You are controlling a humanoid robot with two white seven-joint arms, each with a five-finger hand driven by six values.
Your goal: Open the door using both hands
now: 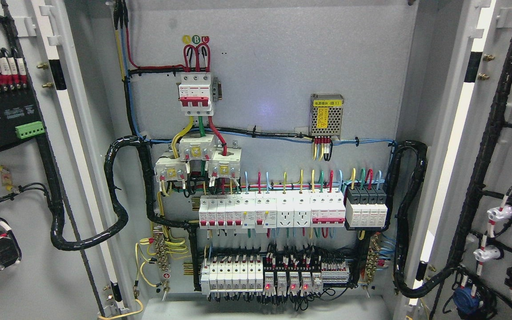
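Note:
Both doors of the grey electrical cabinet stand swung wide. The left door point(20, 213) shows its inner face with terminal blocks and black cable. The right door point(511, 178) shows its inner face with wired lamps and switches. Between them the cabinet's back panel point(274, 75) is fully exposed. Neither of my hands nor arms appears in the head view.
Inside are a three-pole main breaker point(196, 94), a small perforated power supply point(326, 114), a row of white breakers and sockets point(271, 212), and a lower row of breakers and relays with red lights point(278, 278). Thick black cable looms point(120, 186) loop to each door.

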